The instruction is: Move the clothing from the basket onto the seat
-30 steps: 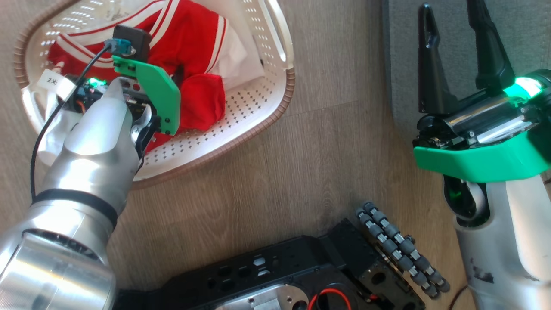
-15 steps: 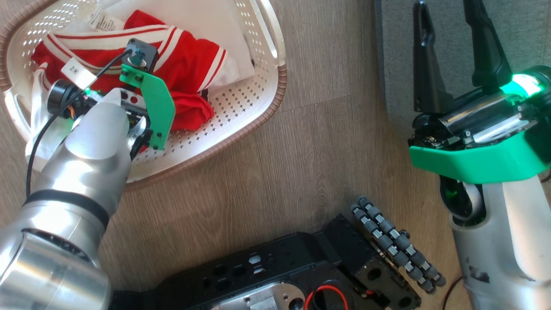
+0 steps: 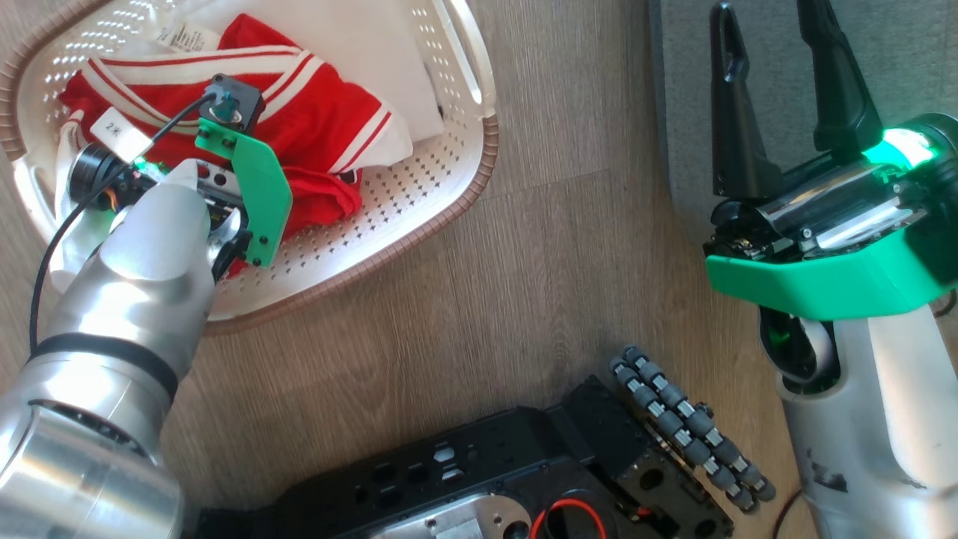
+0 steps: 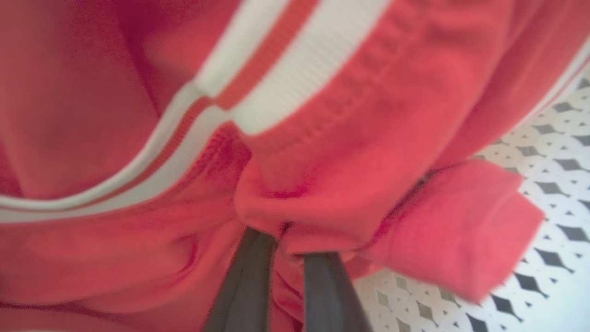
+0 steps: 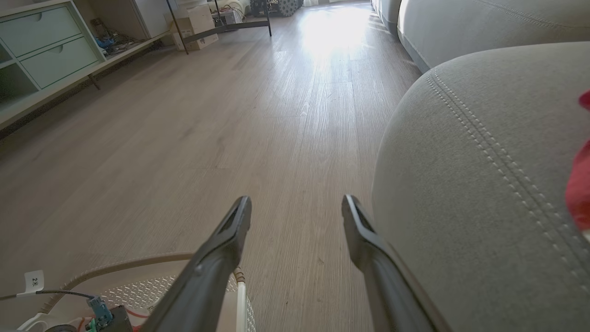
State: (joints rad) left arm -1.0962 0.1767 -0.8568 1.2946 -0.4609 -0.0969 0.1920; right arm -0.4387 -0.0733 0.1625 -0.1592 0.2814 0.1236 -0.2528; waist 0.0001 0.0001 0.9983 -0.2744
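The red clothing (image 3: 314, 120) with white stripe trim lies bunched in the cream basket (image 3: 449, 209) at the upper left of the head view. My left wrist (image 3: 224, 187) hangs over it and hides the fingers. In the left wrist view, my left gripper (image 4: 288, 242) is shut on a fold of the red clothing (image 4: 350, 184), just above the basket's perforated floor (image 4: 553, 152). My right gripper (image 3: 771, 45) stands open and holds nothing, at the edge of the grey seat (image 3: 898, 60). Its fingers (image 5: 296, 203) point along the floor beside the seat (image 5: 484, 161). A bit of red fabric (image 5: 581, 184) lies on the seat.
My black base with a roller wheel (image 3: 688, 427) sits on the wood floor (image 3: 524, 284) between the basket and the seat. A pale green cabinet (image 5: 46, 46), a cardboard box (image 5: 198, 20) and another sofa (image 5: 484, 23) stand farther off.
The head picture has shifted a little. The red fold beside my left wrist has been drawn in under it, and more white panel shows at the basket's top. The right gripper stays open.
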